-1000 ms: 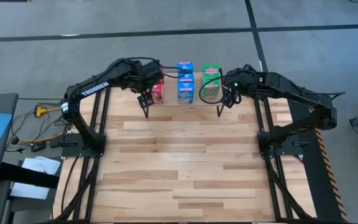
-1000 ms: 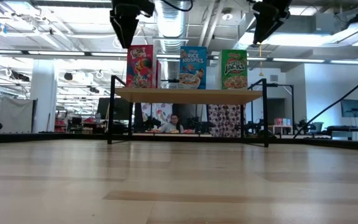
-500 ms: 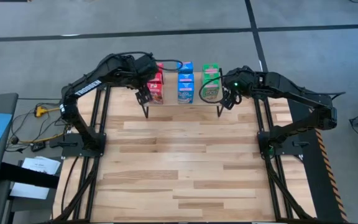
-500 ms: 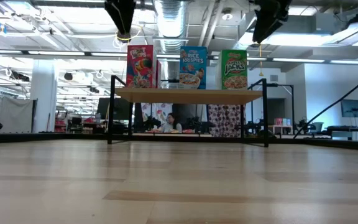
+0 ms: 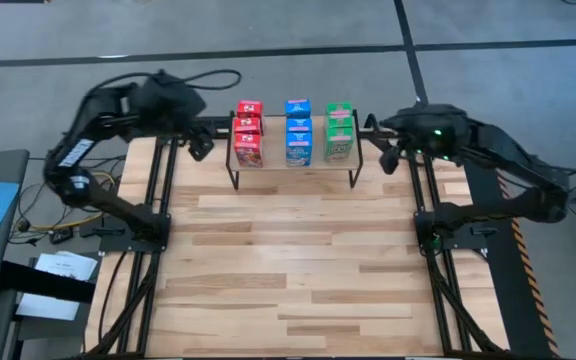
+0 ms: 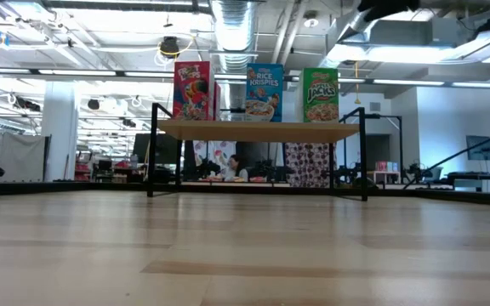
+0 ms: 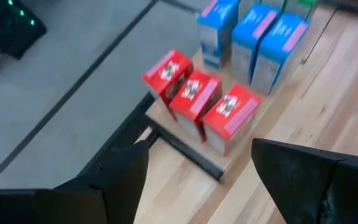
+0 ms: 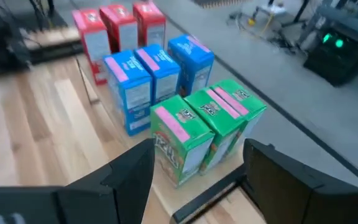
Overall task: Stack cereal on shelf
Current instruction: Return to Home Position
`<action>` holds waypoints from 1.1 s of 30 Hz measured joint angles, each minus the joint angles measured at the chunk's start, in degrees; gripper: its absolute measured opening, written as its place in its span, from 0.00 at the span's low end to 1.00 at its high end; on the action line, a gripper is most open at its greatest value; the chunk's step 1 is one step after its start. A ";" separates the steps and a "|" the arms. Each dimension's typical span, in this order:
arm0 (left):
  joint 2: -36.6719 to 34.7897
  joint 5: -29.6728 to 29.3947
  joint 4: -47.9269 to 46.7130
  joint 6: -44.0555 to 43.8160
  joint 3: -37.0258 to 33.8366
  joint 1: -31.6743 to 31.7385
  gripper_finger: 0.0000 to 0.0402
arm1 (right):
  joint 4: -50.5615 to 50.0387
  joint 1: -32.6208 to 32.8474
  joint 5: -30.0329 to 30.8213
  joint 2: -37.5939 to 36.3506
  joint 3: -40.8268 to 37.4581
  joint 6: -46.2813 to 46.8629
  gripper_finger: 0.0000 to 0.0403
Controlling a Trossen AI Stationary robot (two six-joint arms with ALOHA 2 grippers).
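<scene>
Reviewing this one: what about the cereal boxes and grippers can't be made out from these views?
- Low view: only the front red cereal box, blue cereal box and green cereal box show in full; each hides all or most of the two behind it.
- Low view: the left gripper is out of frame; the right arm is cut by the top edge.
- Left wrist view: the green row is cut by the top edge.

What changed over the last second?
Both arms pulled back from the shelf: the left gripper swung out left, off the red row, and the right gripper drew away to the right. Both open, holding nothing. The nine cereal boxes stayed put on the shelf.
</scene>
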 joint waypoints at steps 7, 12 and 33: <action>-1.79 2.30 1.37 -0.65 -0.07 -0.53 0.69 | 3.77 0.11 -1.65 -6.59 -6.78 1.53 0.67; -1.48 3.07 1.37 1.03 -0.11 -1.41 0.69 | 6.01 0.11 -7.46 -8.86 -10.79 2.20 0.67; -32.43 10.57 36.79 3.22 -52.01 -9.63 0.69 | 28.62 0.09 -27.03 -28.15 -34.69 2.30 0.67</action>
